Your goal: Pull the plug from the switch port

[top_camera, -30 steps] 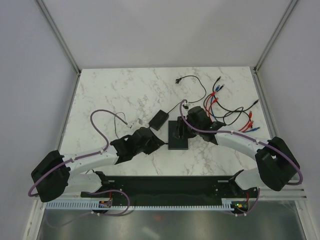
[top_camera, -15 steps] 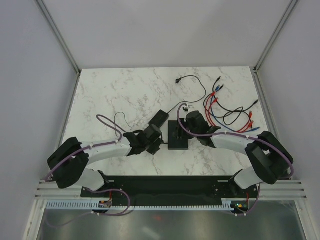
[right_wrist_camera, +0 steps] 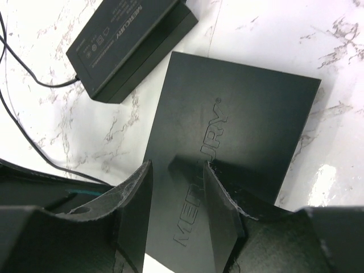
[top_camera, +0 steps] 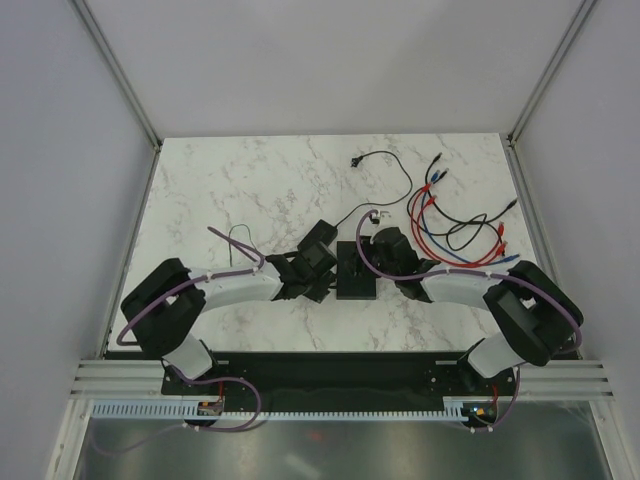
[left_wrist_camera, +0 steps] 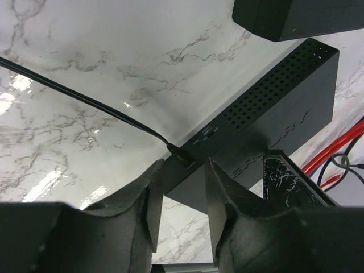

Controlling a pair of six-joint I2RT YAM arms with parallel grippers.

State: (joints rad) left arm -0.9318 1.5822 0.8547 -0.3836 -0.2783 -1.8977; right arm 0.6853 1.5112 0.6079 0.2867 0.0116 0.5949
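Left wrist view shows the reason for this low, tilted approach. The plug (left_wrist_camera: 183, 158) sits in a port on the left side wall of the switch (left_wrist_camera: 273, 108), so the left gripper (left_wrist_camera: 185, 177) comes in pointing steeply down, at a slight tilt. Its two padded fingers are half open on either side of the plug. A gap shows between them, and I cannot tell whether either pad touches the plug yet.

The right gripper (right_wrist_camera: 176, 173) comes from the right and sits over the flat top of the switch, jaws part open and holding nothing. Its tips are on or just above the lid, probably to pin the box down so that a pull frees the plug and does not drag the whole switch.

The switch lies at the table's middle, between the two grippers. It is a flat matte-black slab with crisp edges, an embossed logo on top and a grid of small vent holes along the side wall. The plug is a small black moulded block on a thin, glossy cord (left_wrist_camera: 85, 98) that runs away to the left.

A smaller black box (right_wrist_camera: 131, 40) with a printed label lies just beyond the switch, close but apart. Red and blue cables (top_camera: 450, 215) loop on the far right of the polished white marble.
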